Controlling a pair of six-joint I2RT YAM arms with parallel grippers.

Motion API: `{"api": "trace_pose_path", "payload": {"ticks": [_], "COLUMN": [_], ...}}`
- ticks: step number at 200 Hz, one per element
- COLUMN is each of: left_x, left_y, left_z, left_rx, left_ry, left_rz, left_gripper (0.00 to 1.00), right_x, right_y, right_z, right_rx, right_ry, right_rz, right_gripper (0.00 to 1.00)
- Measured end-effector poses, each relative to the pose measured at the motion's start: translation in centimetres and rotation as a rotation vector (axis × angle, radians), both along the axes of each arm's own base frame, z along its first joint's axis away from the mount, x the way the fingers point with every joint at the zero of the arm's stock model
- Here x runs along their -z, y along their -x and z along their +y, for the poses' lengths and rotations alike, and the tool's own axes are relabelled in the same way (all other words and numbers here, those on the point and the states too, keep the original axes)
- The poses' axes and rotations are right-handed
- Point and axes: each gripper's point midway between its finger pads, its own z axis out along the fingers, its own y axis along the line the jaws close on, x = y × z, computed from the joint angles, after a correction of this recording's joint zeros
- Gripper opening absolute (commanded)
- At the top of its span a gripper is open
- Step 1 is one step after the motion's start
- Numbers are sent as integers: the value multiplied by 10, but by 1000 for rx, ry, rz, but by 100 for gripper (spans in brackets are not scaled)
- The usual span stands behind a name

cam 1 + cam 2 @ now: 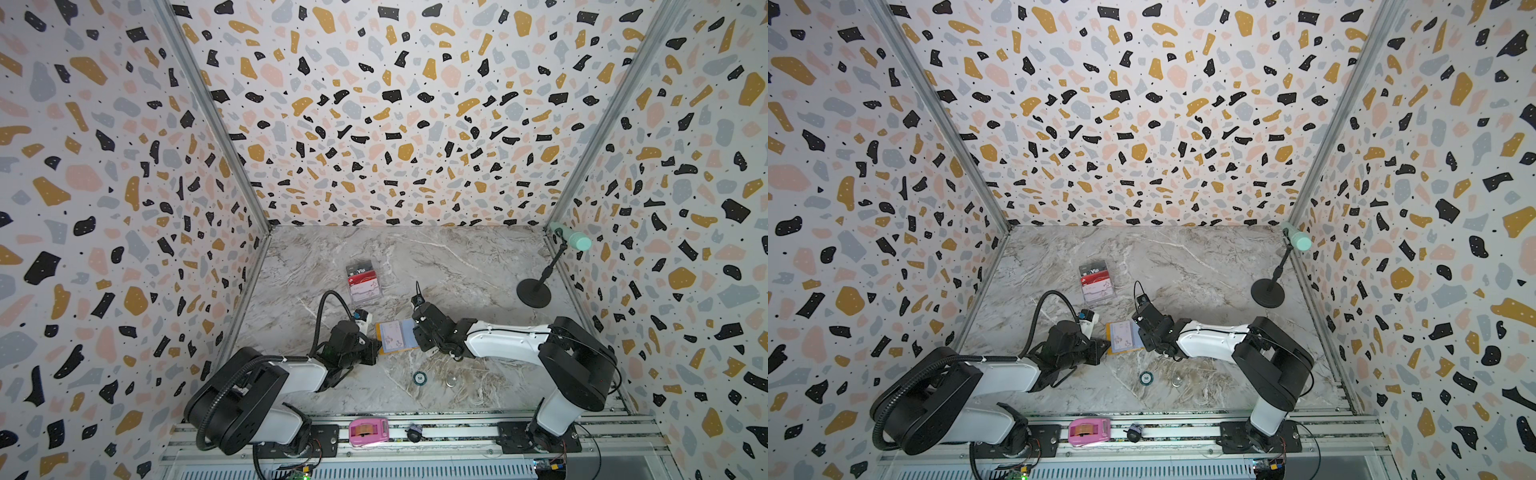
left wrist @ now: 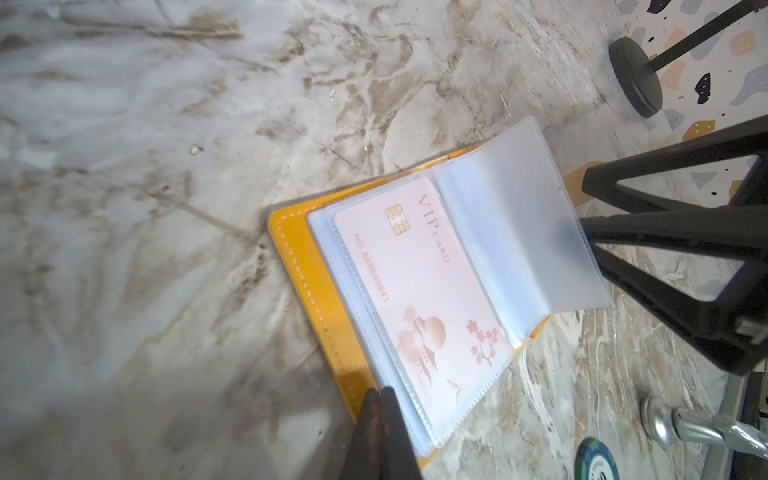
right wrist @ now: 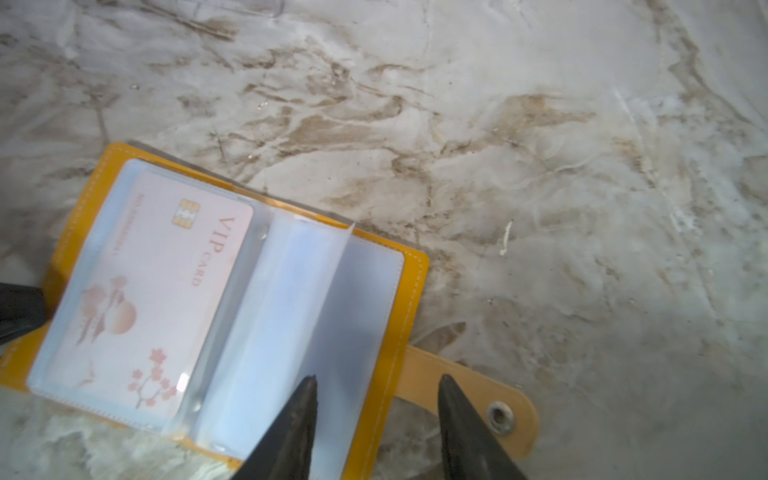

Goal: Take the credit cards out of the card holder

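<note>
The card holder (image 1: 395, 337) lay open and flat on the marble table (image 1: 457, 266), near the front middle and between the two grippers in both top views. Inside its clear sleeves (image 2: 519, 232) a pink VIP card (image 2: 419, 291) sat fully in the sleeve on the left arm's side, and one leaf on the other half stood partly lifted. The snap tab (image 3: 490, 395) stuck out flat from the cover on the right arm's side. The left gripper (image 2: 380, 415) had its jaws pressed together, with its tip touching the yellow cover just beside the sleeves; whether it pinched the cover I could not tell. The right gripper (image 3: 378, 395) hung low over the other half with its jaws moderately apart, one fingertip above the sleeves and one above the snap tab, holding nothing. Farther back, well apart from the holder, a clear stand (image 1: 370, 302) kept a black Vip card (image 1: 360, 272), a red card (image 1: 361, 281) and a white card (image 1: 368, 293). A poker chip (image 1: 420, 377) lay nearer the front.
</note>
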Motion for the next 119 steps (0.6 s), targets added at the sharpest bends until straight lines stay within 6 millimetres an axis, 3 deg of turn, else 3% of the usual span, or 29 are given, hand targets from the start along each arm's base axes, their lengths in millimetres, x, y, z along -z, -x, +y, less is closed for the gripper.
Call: {"api": "trace_pose_path", "payload": {"ticks": [61,119], "left_x": [0,-1], "left_y": [0,1], "left_z": [0,-1], "left_rx": [1,11], "left_ry": [-4,-17], "left_rz": [5,17], "left_gripper": [0,0], "right_x": [-28,-59], "right_y": [-1,3], "right_z": [-20,7], "right_rx": [21,-117], "right_ry": [49,-232], "right_rz": [-31,77], "right_gripper": [49,43]}}
